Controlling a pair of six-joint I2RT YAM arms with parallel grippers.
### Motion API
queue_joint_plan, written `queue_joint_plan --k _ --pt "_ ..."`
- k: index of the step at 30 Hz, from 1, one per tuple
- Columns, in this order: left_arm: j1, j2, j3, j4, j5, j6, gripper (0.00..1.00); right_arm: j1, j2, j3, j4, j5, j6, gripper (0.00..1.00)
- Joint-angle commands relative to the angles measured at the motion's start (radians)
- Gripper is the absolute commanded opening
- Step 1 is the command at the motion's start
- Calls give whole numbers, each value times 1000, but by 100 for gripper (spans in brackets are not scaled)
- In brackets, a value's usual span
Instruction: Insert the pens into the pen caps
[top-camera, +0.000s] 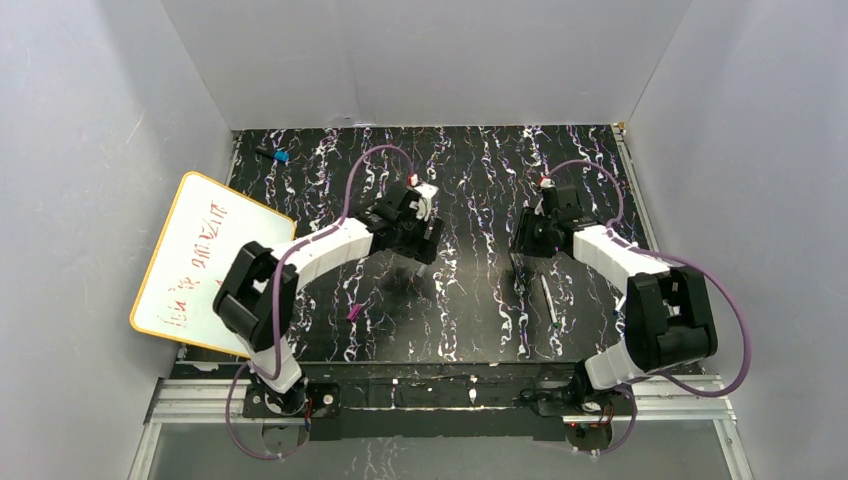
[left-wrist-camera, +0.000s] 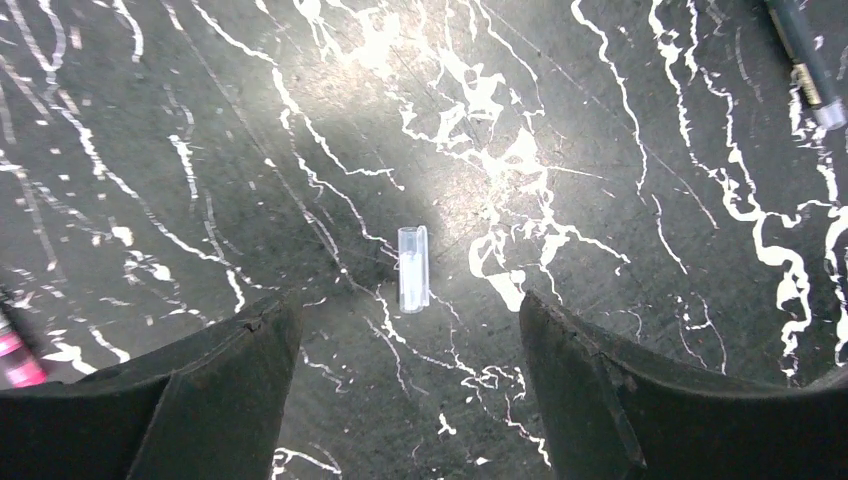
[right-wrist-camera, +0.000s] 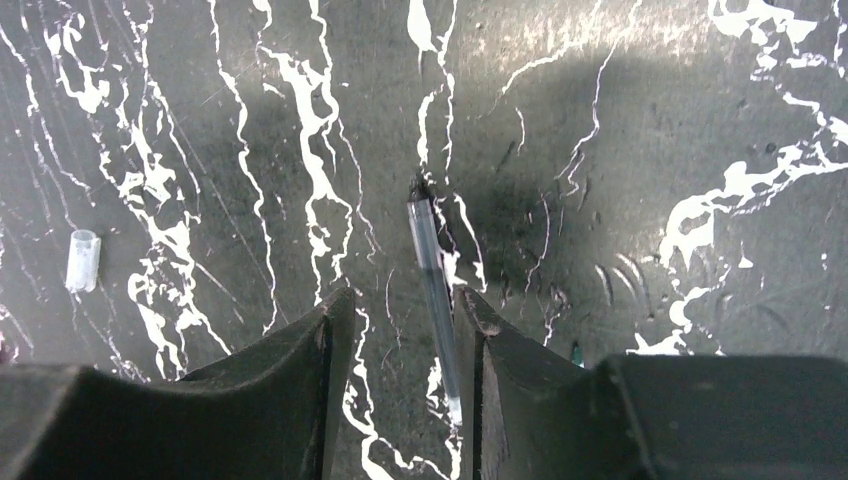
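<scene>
Top view, far left: whiteboard (top-camera: 210, 265) with an orange rim, tilted, overhanging the left edge of the black marbled table (top-camera: 480, 180). Upper left of the table: 1 short blue-tipped black object (top-camera: 275, 156), well apart from both arms. Lower left of centre: magenta cap (top-camera: 354, 313) lying alone on the table; in my left wrist view it shows only at the left edge (left-wrist-camera: 15, 355). Left of centre: my left pincer (top-camera: 428, 250) points down at the table. In its wrist view (left-wrist-camera: 405, 330) the 2 fingers (left-wrist-camera: 230, 380) stand wide apart and hold nothing. The clear-grey cap (left-wrist-camera: 412, 268) lies flat just ahead of the gap between them, centred, touching neither finger, its long axis running up the frame. The same cap appears at the left edge of my right wrist view (right-wrist-camera: 82, 260). Right of centre: my right pincer (top-camera: 520, 265), also pointing down. In its wrist view (right-wrist-camera: 400, 310) the gap is narrow but not closed. The dark pen (right-wrist-camera: 432, 280) runs lengthwise through it, against the right-hand finger (right-wrist-camera: 500, 370) and clear of the left-hand one; not clamped. Lower right of that pincer in the top view: a second pen (top-camera: 548, 298) lying loose on the table.
</scene>
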Motion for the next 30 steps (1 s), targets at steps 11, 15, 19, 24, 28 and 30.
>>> queue_joint_plan --k 11,15,19,24,28,30 --pt "107 -186 -52 -19 67 37 78 82 150 90 -26 192 -49 45" --pt "129 -196 -52 -19 86 37 78 86 178 95 -31 217 -53 41" --pt "146 -205 -50 -18 105 32 78 100 194 93 -35 244 -58 33" --pt "151 -219 -50 -14 119 31 78 134 226 106 -50 303 -70 27" --pt "158 -226 -52 -13 123 32 78 170 264 124 -69 336 -81 6" --pt "162 -230 -53 -11 126 32 78 186 286 132 -77 349 -89 1"
